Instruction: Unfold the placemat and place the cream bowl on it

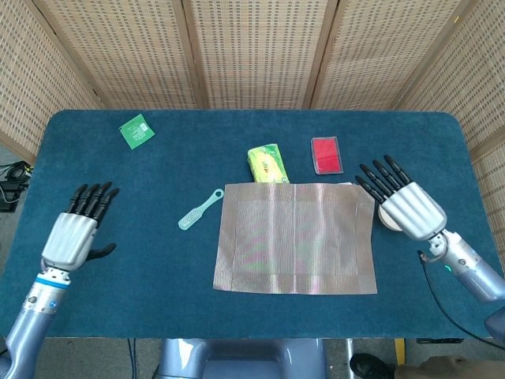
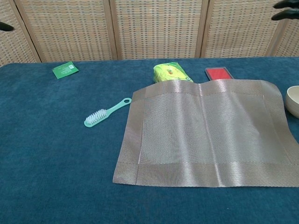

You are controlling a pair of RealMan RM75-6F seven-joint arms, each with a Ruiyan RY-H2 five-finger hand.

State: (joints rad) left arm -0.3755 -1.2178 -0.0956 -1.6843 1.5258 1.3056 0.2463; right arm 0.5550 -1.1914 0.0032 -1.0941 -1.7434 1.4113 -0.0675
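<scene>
The beige woven placemat [image 1: 296,237] [image 2: 205,128] lies unfolded and flat on the blue table, just right of centre. The cream bowl [image 1: 384,219] [image 2: 293,100] stands beside the mat's right edge; in the head view my right hand covers most of it. That right hand [image 1: 402,204] hovers over the bowl with fingers spread, holding nothing; only its fingertips [image 2: 286,9] show in the chest view. Far to the left, my left hand [image 1: 75,233] hangs open over bare table, well away from the mat.
A mint brush [image 1: 200,208] [image 2: 106,112] lies left of the mat. A yellow-green packet [image 1: 267,163] [image 2: 173,72] and a red box [image 1: 327,155] [image 2: 218,73] sit just behind it. A green sachet [image 1: 136,131] [image 2: 65,69] lies at the far left.
</scene>
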